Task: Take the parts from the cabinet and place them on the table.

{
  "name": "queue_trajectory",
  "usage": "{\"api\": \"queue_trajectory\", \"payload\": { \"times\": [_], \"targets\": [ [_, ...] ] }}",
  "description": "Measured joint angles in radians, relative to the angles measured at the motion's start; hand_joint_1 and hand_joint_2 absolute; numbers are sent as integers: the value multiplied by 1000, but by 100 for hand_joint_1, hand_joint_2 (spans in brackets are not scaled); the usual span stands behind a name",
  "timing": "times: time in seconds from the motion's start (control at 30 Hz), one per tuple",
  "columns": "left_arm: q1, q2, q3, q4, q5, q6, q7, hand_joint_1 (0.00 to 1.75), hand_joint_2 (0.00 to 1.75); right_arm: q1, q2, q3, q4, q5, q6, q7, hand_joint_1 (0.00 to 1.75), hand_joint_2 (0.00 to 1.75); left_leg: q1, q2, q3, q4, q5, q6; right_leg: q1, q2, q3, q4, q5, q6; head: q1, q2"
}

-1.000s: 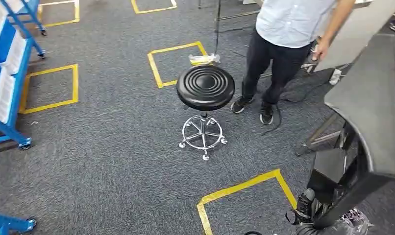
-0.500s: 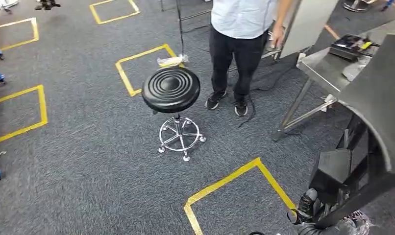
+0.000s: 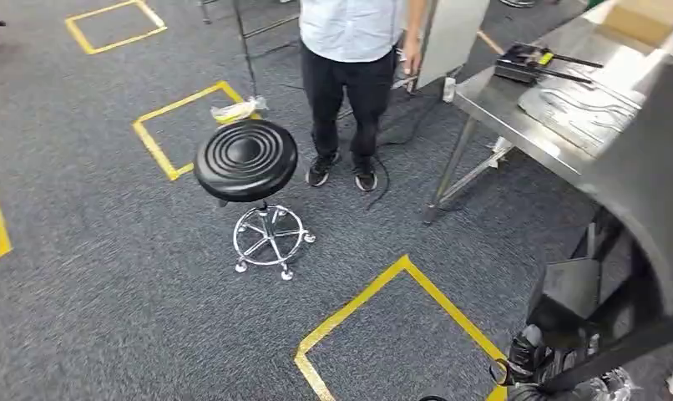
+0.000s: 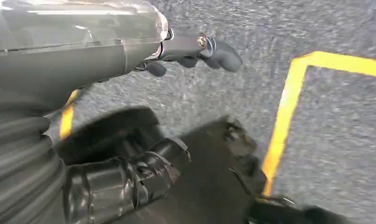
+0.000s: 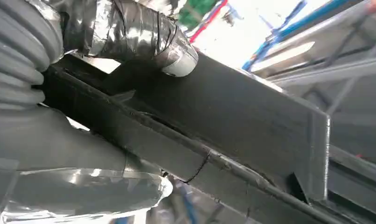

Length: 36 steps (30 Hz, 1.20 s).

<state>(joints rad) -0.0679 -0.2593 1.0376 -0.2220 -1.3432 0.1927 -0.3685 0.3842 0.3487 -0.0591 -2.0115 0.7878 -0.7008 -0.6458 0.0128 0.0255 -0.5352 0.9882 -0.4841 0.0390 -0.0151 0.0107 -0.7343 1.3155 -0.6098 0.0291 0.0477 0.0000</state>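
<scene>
A large black metal part (image 3: 642,192) with a curved panel and a frame fills the right side of the head view. My right hand (image 3: 523,361) grips it from below, low at the right. In the right wrist view my taped thumb (image 5: 139,32) presses on the part's black bar (image 5: 223,126). The steel table (image 3: 504,104) stands at the upper right, beyond the part. My left hand (image 4: 191,49) hangs over the carpet with its fingers apart and nothing in it.
A black round stool (image 3: 245,159) on a chrome wheeled base stands mid-floor. A person (image 3: 350,50) stands behind it, beside the table. On the table lie a black device (image 3: 525,63), a silvery part (image 3: 579,104) and a cardboard box (image 3: 642,17). Yellow tape squares (image 3: 383,292) mark the carpet.
The whole view has swung to the right: stool and person slid left, the blue racks left the picture, and more of the steel table came into view. My right hand still holds the black part.
</scene>
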Motion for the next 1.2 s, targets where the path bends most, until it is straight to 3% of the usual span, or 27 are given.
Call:
{"api": "queue_trajectory", "payload": {
  "times": [0.03, 0.07, 0.1, 0.13, 0.17, 0.2, 0.3, 0.43, 0.47, 0.5, 0.53, 0.57, 0.6, 0.63, 0.7, 0.73, 0.77, 0.87, 0.9, 0.93, 0.97, 1.0, 1.07, 1.1, 1.13, 1.2],
  "targets": [
    [5, 12, 1, 0, 0, -6, -2, 0, 175, 1, -3, 0, 5, -8, 0, -1, 175, 175, 0, 15, 1, 1, -2, -2, -2, -1, -5, 6, 12, 2, 0, 0],
    [8, 22, 3, 0, 2, -8, -3, 0, 175, 1, -3, 0, 8, -10, 0, -1, 175, 175, 0, 29, 4, 1, -6, -4, -5, -6, 17, -38, 46, 4, -1, 0],
    [7, 29, 5, 0, 2, -9, -5, 0, 175, 2, -5, 0, 11, -10, 0, -1, 175, 175, 0, 40, 8, 1, -9, -7, -8, -16, 62, -120, 92, 5, -1, 0],
    [5, 32, 5, 0, 2, -10, -10, 0, 175, 3, -5, 0, 13, -10, 0, -1, 175, 175, 0, 49, 15, 2, -14, -11, -9, -40, 119, -222, 135, 4, -1, 0],
    [4, 34, 5, 0, 0, -10, -13, 0, 175, 2, -6, 0, 15, -10, 0, -2, 175, 175, -3, 55, 21, 4, -19, -17, -4, -93, 155, -294, 136, 0, 0, 0],
    [3, 34, 6, 0, -1, -6, -12, 0, 175, 1, -6, 0, 16, -9, 0, -2, 175, 175, -9, 61, 22, 7, -24, -26, 4, -97, 157, -294, 134, -7, -1, 0],
    [1, 35, 7, 0, -5, -3, -12, 0, 175, 5, -6, 0, 17, -8, 0, -2, 175, 175, -8, 82, 34, 4, -28, -38, 10, -65, 151, -290, 132, -20, -1, 0],
    [2, 35, 7, 0, -5, -3, -12, 0, 175, 6, -6, 0, 17, -8, 0, -2, 175, 175, -8, 87, 35, 3, -29, -39, 11, -60, 151, -290, 133, -22, -1, 0],
    [1, 35, 7, 0, -5, -3, -12, 0, 175, 7, -6, 0, 16, -8, 0, -2, 175, 175, -7, 96, 40, 4, -33, -46, 4, -48, 155, -298, 136, -30, -1, 0],
    [2, 35, 7, 0, -5, -3, -12, 0, 175, 9, -6, 0, 16, -8, 0, -2, 175, 175, 0, 69, 36, 13, -43, -52, -3, -40, 161, -302, 141, -34, -1, 0],
    [5, 35, 9, 0, -5, -5, -15, 0, 175, 10, -6, 0, 17, -7, 0, -2, 175, 175, 1, -14, -65, 233, -166, -57, -1, -6, 157, -303, 144, -48, -2, 0],
    [6, 36, 10, 0, -2, -5, -18, 0, 175, 12, -6, 0, 17, -7, 0, -2, 175, 175, 1, -16, -104, 309, -189, -58, 1, 9, 156, -302, 144, -49, -2, 0],
    [8, 36, 14, 0, 16, -5, -18, 0, 175, 14, -6, 0, 17, -6, 0, -2, 175, 175, 1, -16, -121, 335, -183, -57, 2, 23, 157, -301, 144, -49, -2, 0],
    [10, 37, 22, 0, 32, -4, -18, 0, 175, 17, -6, 0, 17, -6, 0, -2, 175, 175, 1, -17, -115, 309, -150, -55, 2, 39, 158, -299, 144, -49, -2, 0],
    [8, 39, 33, 0, 46, -4, -18, 0, 175, 19, -6, 0, 17, -6, 0, -2, 175, 175, 1, -32, -50, 148, -50, -48, 2, 68, 159, -295, 142, -46, -2, 0],
    [8, 41, 38, 0, 48, -4, -18, 0, 175, 19, -6, 0, 17, -6, 0, -2, 175, 175, 1, -68, -14, 63, -12, -42, 0, 80, 158, -292, 141, -45, -2, 0],
    [9, 43, 42, 0, 49, -4, -18, 0, 175, 18, -6, 0, 17, -6, 0, -2, 175, 175, 3, -104, -3, 28, -26, -36, 7, 89, 153, -285, 138, -38, -2, 0],
    [2, 45, 47, 0, 52, -5, -19, 0, 175, 24, -6, 0, 17, -6, 0, -2, 175, 175, -6, -77, 0, 27, -21, -25, -2, 118, 148, -294, 146, -16, -2, 0],
    [2, 46, 48, 0, 52, -5, -19, 0, 175, 27, -6, 0, 16, -6, 0, -2, 175, 175, 3, -66, 4, 15, -13, -16, 3, 125, 142, -295, 149, -7, -2, 0],
    [1, 46, 48, 0, 52, -4, -19, 0, 175, 30, -6, 0, 16, -6, 0, -2, 175, 175, 6, -50, 7, 9, -6, -7, 0, 84, 139, -275, 137, -10, -2, 0],
    [1, 46, 49, 0, 51, -5, -20, 0, 175, 28, -6, 0, 14, -6, 0, -2, 175, 175, 6, -41, 7, 6, -6, 1, 7, 28, 119, -231, 105, -8, 2, 0],
    [3, 46, 50, 0, 52, -5, -20, 0, 175, 27, -7, 0, 14, -6, 0, -2, 175, 175, 5, -29, 6, 6, -6, 3, 7, 10, 89, -167, 65, -4, 2, 0],
    [7, 46, 52, 0, 51, -5, -17, 0, 175, 31, -7, 0, 15, -3, 0, -2, 175, 175, 2, -2, 5, 7, -9, 5, 3, 1, 20, -23, 0, 3, 2, 0],
    [8, 47, 54, 0, 51, -5, -15, 0, 175, 33, -7, 0, 15, -3, 0, -2, 175, 175, 2, 12, 5, 7, -10, 4, 1, 0, 4, 10, -4, 5, 2, 0],
    [7, 47, 55, 0, 51, -4, -14, 0, 175, 36, -7, 0, 15, -3, 0, -2, 175, 175, 2, 24, 6, 7, -12, 2, -1, -2, 11, -4, 15, 6, 2, 0],
    [5, 47, 56, 0, 50, -5, -13, 0, 175, 36, -7, 0, 15, -4, 0, -2, 175, 175, 2, 47, 15, 8, -19, -4, -1, -21, 94, -156, 100, 5, 2, 0]
  ]
}}
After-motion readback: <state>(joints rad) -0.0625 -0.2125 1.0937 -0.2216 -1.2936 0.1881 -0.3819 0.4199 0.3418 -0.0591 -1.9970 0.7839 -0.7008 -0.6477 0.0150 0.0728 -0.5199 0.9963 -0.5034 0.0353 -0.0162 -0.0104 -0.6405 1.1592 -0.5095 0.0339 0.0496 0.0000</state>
